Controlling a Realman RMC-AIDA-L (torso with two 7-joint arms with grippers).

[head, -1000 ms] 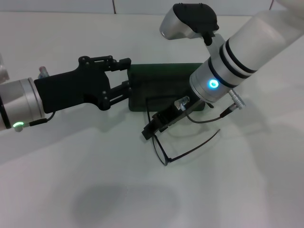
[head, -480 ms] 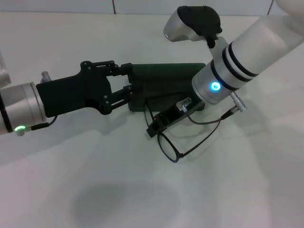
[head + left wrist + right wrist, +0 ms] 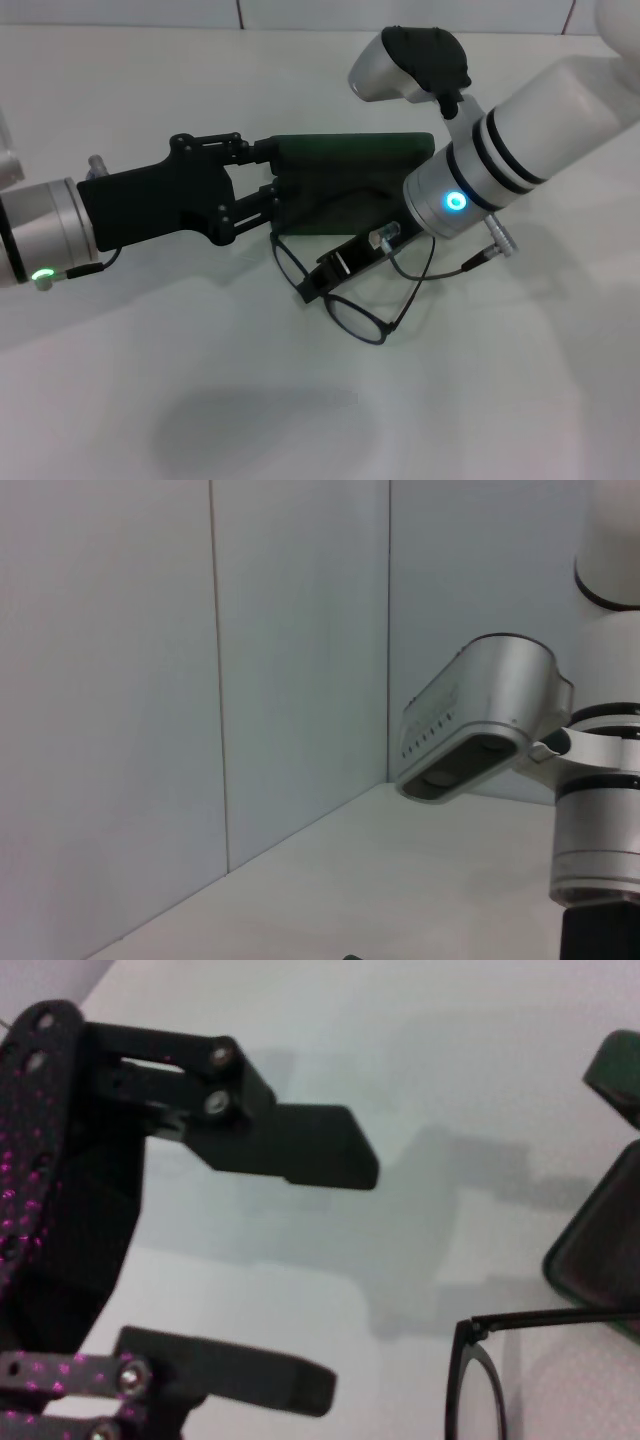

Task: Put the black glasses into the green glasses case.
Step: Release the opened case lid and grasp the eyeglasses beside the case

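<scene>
Surface: white worktop (image 3: 520, 380), pale wall panels behind.
Case: green glasses case (image 3: 345, 185), mid-worktop toward the back edge.
Left gripper (image 3: 268, 172): fingers part open and empty, clear of the case's end.
Right gripper (image 3: 325, 280): pinching the black glasses (image 3: 355, 312), just in front of the case.

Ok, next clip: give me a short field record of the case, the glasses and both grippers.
case: dark green, lid raised, on the white table
glasses: black, outside the case, in front of it, temples unfolded
left gripper: in the air left of the case, fingers part open with nothing between them
right gripper: low in front of the case, at the glasses' frame between the two lenses
task state: glasses not yet in the case
</scene>
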